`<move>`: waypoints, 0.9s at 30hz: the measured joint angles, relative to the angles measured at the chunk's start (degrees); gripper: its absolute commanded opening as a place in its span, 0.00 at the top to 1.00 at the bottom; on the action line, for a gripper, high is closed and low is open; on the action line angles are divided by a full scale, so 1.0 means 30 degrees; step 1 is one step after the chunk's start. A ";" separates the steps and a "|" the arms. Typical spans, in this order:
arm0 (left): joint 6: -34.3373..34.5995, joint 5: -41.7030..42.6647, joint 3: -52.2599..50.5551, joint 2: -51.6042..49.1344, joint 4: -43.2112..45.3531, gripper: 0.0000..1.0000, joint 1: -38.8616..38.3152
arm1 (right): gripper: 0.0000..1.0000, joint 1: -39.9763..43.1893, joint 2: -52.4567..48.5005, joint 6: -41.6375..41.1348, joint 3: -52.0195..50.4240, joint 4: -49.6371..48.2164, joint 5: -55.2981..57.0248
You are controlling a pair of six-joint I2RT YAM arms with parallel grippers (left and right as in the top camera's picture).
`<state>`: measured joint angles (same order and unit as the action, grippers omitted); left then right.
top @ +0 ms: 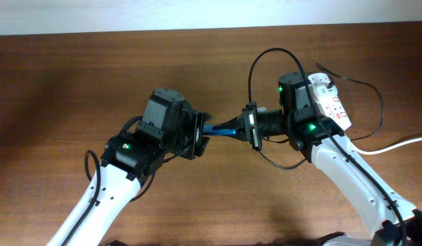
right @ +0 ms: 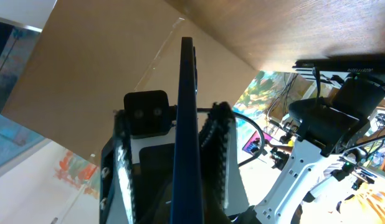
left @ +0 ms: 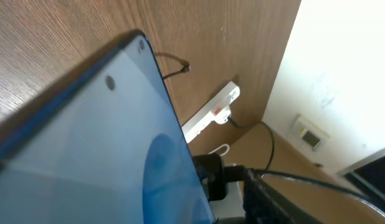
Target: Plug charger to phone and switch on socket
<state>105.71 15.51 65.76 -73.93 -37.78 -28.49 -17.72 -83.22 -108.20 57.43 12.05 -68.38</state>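
Phone is up off the table, edge-on between both arms. Left gripper is closing on one end. Right gripper straddles the other end, grip unclear, can't tell. Socket sits far right with the charger looping beside it.

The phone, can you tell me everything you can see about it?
The phone is slim and flat, with a glossy blue face, a dark frame and two tiny dots near one corner. It is up off the wooden table, turned on its edge. The left gripper is closing on one end. The other end sits between the fingers of the right gripper.
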 measured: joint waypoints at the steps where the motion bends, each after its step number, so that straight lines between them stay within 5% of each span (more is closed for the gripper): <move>1: 0.0233 -0.0066 0.0000 0.0000 0.0007 0.49 0.0000 | 0.96 0.0000 0.0000 0.0000 0.0000 0.0000 0.0000; 13: 0.1654 0.1093 -0.0007 -0.0007 0.0270 0.50 0.1377 | 0.96 0.0000 0.0000 0.0000 0.0000 -0.0087 0.0160; 24: 0.1727 0.1909 -0.0284 -0.0197 0.1341 0.75 0.1530 | 0.96 0.0197 0.0044 0.0000 0.0109 -0.0306 0.0670; 27: 0.1727 0.2033 -0.0321 -0.0197 0.1341 0.89 0.1530 | 0.96 0.0233 0.0073 0.0000 0.0168 -0.0342 0.0787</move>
<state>110.89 21.61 64.79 -74.52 -33.76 -23.90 -17.02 -83.00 -108.20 57.93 11.03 -66.02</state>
